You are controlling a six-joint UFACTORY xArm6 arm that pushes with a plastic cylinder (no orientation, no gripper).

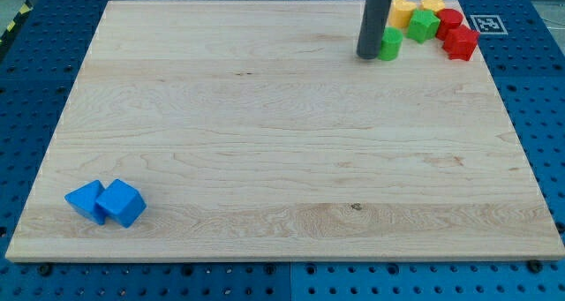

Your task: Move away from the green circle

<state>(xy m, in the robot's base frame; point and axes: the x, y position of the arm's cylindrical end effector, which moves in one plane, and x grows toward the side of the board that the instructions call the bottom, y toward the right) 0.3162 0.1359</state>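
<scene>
Item: light wooden board, rectangular, lying on a blue perforated table; all positions below are given relative to the small green circle block, a short cylinder standing near the board's top edge, towards the view's right. Rod: straight, dark, entering from the view's top; my tip rests on the board immediately to the view's left of the green circle block, touching it or very nearly so, contact not resolvable. The arm ends in this bare rod, so there is nothing to open, close or grip with. Up and to the view's right of the cylinder: green angular block, just beside it. Further up: two yellow blocks, shapes unclear, partly hidden. Further to the view's right: two red blocks, one above the other, shapes unclear. Far down and to the view's left, near the board's bottom corner: two blue blocks, touching each other.
</scene>
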